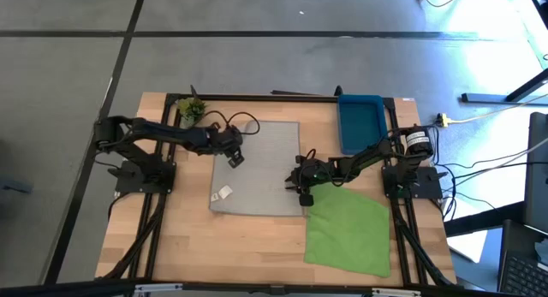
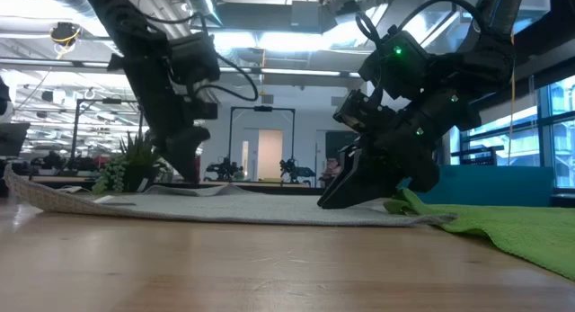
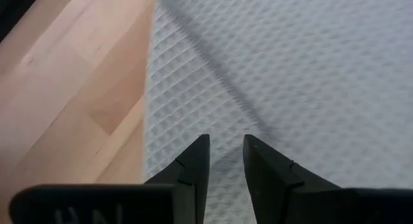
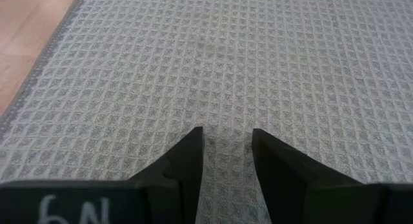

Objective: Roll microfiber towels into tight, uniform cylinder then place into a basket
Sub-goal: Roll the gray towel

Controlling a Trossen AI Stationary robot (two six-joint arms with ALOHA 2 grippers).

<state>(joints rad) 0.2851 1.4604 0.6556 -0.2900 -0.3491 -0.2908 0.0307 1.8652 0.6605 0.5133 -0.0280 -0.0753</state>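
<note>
**Grey towel flat beneath both grippers, one at each side edge**

The grey towel (image 1: 257, 167) lay spread flat on the table (image 1: 180, 246), unrolled. The left gripper (image 1: 235, 157) stood over its left edge, the right gripper (image 1: 305, 193) over its right edge near the front corner. The towel thus lay directly beneath both tools and stretched between them. Each gripper's fingers stood narrowly parted with only a slim gap, the left's tips just above the cloth, the right's at it, nothing clamped between them. In my judgement the roll would run along the towel's depth, both arms equally near. The green towel (image 1: 349, 231) lay just beyond the right gripper; the basket (image 1: 360, 121) sat behind it.
</note>
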